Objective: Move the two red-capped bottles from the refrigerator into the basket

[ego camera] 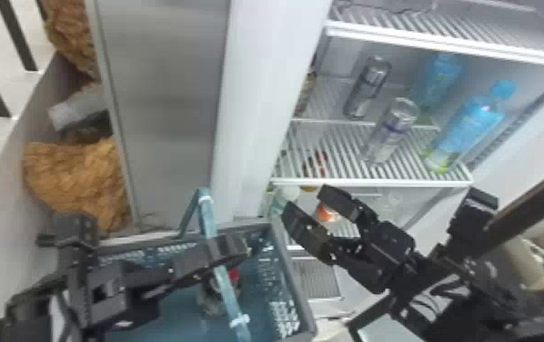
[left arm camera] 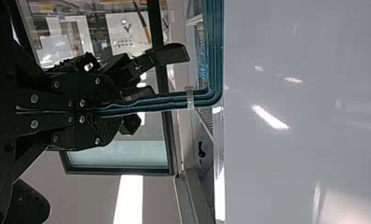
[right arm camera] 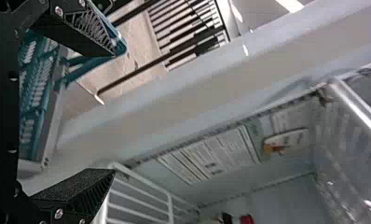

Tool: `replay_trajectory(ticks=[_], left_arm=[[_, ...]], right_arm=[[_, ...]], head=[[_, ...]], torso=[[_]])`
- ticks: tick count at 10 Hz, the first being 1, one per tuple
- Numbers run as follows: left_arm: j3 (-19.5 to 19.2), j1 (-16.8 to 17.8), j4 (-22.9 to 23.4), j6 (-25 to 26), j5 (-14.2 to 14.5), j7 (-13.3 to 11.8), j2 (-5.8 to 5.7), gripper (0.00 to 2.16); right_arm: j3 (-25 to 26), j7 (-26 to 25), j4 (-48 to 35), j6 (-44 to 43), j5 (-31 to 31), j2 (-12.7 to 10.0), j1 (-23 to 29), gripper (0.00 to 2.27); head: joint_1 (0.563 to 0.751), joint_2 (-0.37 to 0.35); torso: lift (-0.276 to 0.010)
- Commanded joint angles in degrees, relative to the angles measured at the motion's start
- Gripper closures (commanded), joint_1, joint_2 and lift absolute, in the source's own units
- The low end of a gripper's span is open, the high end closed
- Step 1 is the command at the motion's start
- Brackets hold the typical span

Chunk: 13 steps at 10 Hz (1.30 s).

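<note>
One red-capped bottle (ego camera: 209, 296) sits in the basket (ego camera: 293, 277) | left claw (left arm camera: 110, 112) pinches the handle (left arm camera: 160, 101) | right claw (ego camera: 307, 203) spread wide near an orange-red top (ego camera: 326, 213) in the refrigerator (ego camera: 366, 183), likely bottle two | should be firm, slick with chill, fairly light: go mid-body, below that top!

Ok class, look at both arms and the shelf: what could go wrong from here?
The left gripper is closed on the handle, so the basket might swing or tip if that arm shifts. The open right gripper could catch the white shelf when reaching in.
</note>
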State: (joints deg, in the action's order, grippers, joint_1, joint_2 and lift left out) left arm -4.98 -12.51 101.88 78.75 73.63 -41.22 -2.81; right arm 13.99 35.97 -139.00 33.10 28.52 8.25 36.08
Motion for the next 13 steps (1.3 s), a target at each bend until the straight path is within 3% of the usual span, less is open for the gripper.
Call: replay_trajectory(ticks=[1,6,13], left_arm=[[0.1,0.0,0.0,0.0,0.1,0.0,0.0,1.2],[0.2,0.1,0.0,0.0,0.1,0.0,0.0,1.2],[0.6,0.6,0.0,0.0,0.1,0.0,-0.09,1.2]], right_arm=[[0.9,-1.2,-1.1,-2.6,-0.3,-0.3,0.6,0.12],[0.8,-10.1,-1.6,-9.1,-4.2,-2.3,-0.4,0.12],[-2.3,-17.4,9.8,-16.2,-10.1,-3.2,-11.3,0.13]], head=[[0.695,-0.288],[0.695,-0.338],[0.695,-0.35]], torso=[[0.0],[0.0],[0.0]])
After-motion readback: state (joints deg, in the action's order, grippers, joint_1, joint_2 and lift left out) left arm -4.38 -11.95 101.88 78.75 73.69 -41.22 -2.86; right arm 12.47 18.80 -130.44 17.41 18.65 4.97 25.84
